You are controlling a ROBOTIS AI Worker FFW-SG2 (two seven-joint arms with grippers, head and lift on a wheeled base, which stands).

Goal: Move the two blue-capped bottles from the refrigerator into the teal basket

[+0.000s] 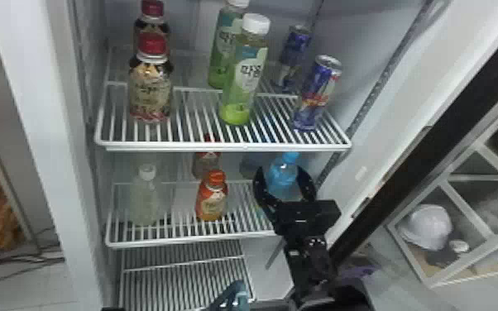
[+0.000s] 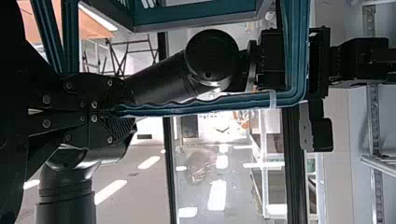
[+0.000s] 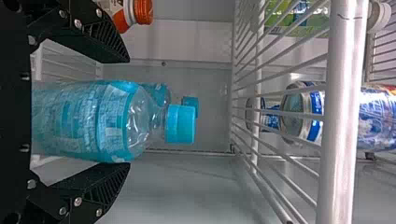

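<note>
At left in the refrigerator (image 1: pixel 33 82), a white-capped bottle (image 1: pixel 144 198) and, beside it, an orange-capped bottle (image 1: pixel 212 196) are being passed over by the task. Near the centre, outside the shelves, the teal basket (image 2: pixel 194 17) is being held by its handle (image 2: pixel 196 108), on which the fingers of the left gripper (image 2: pixel 122 112) are being clamped together. At right on the middle shelf (image 1: pixel 178 241), the front blue-capped bottle (image 3: pixel 88 121) is being bracketed by the right gripper (image 3: pixel 128 112), its fingers being spread apart on either side; no clear grip is being shown, and whether the bottle is being touched by one finger cannot be told. Just behind, on the far side, the rear blue-capped bottle (image 3: pixel 161 92) is being left untouched. With both bottles being housed in the refrigerator, the task is being judged at its first pick: the basket is being readied, but no delivery is being credited. Two grasps, two lifts clear of the shelf and two placements in the basket are being awaited.
</note>
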